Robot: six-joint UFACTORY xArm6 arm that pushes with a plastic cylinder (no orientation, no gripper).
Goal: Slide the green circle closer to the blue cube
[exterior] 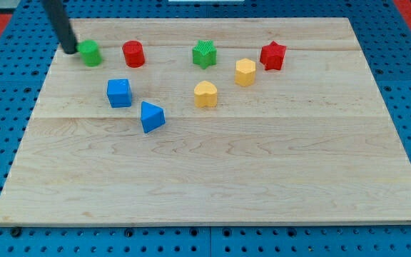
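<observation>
Green circle [90,53] sits far left on the wooden surface [212,171], with my tip [70,51] touching its left side. No fingers exist to report. Blue cube [119,93] lies nearer, slightly right. You should reposition behind the circle, then push it toward the cube.

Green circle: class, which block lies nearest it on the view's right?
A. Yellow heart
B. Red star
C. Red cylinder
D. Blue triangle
C: the red cylinder sits just to the view's right of the green circle, with my tip at the circle's left.
</observation>
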